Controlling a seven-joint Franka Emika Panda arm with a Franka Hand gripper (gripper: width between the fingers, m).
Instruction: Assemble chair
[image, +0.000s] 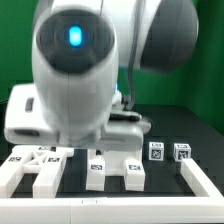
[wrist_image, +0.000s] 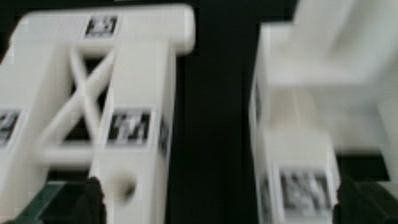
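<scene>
chair pieces (image: 45, 170) within border rail (image: 120, 208)

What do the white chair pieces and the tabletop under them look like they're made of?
Chair pieces: likely hard plastic, white, smooth, matte, with blocky molded-looking edges. Tabletop: black and dull, without glare; maybe mat or cloth, too blurred to say.

white chair parts (image: 100, 168) on black table (image: 195, 125)

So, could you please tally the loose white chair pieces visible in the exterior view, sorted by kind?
X-braced panel: 1
tagged two-legged piece: 1
small tagged pieces: 2
Total: 4, though the robot arm may hide others behind it.
</scene>
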